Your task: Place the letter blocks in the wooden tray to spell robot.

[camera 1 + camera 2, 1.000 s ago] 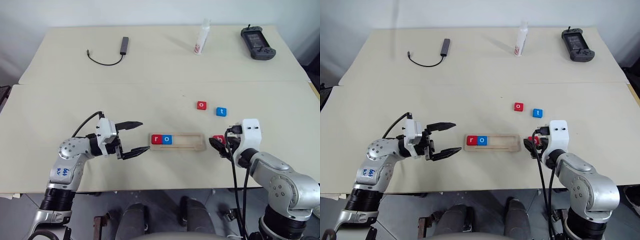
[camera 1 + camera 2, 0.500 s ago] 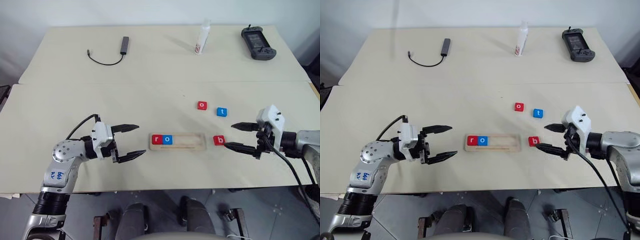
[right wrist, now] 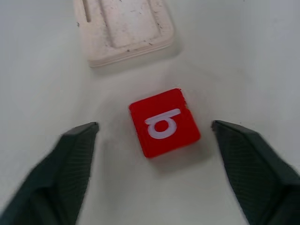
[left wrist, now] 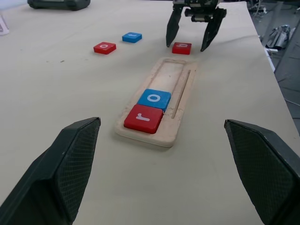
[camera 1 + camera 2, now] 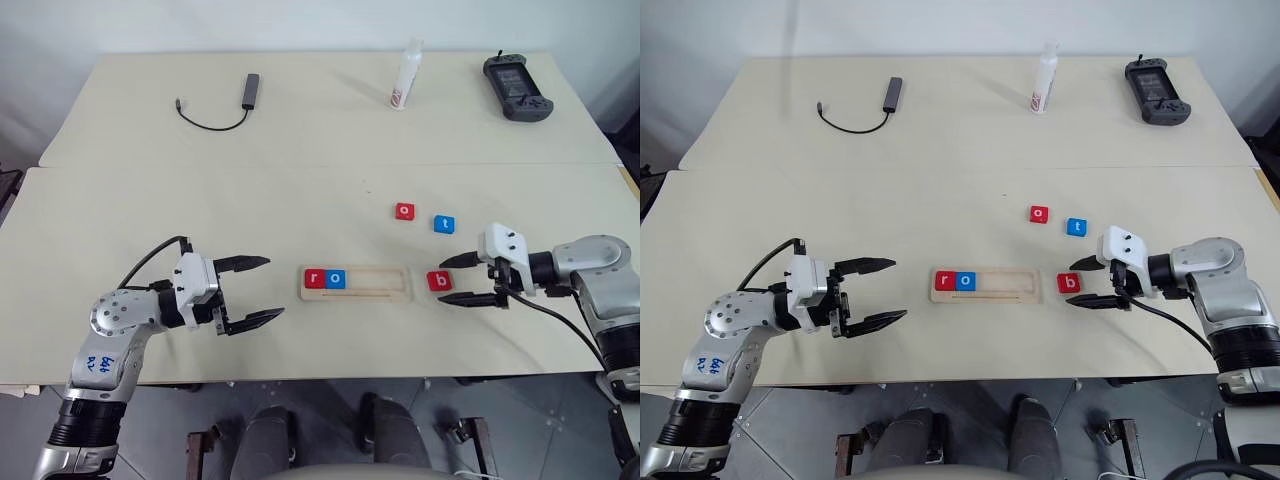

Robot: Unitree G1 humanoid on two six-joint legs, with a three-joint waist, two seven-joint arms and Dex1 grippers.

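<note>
The wooden tray (image 5: 382, 284) lies in front of me with a red r block (image 5: 314, 279) and a blue o block (image 5: 335, 279) at its left end. A red b block (image 5: 438, 281) sits on the table just past the tray's right end. My right gripper (image 5: 441, 281) is open and low, one finger on each side of the b block (image 3: 164, 123) and neither touching it. Farther back lie a red o block (image 5: 403, 211) and a blue t block (image 5: 444, 224). My left gripper (image 5: 274, 287) is open and empty, left of the tray.
At the back of the table are a black cable with an adapter (image 5: 245, 92), a white bottle (image 5: 405, 75) and a black handheld controller (image 5: 515, 87). A seam between two tabletops runs across behind the blocks.
My right wrist has turned and swung out to the right. Its open fingers now point left and flank the b block. The left gripper has drawn slightly away from the tray.
</note>
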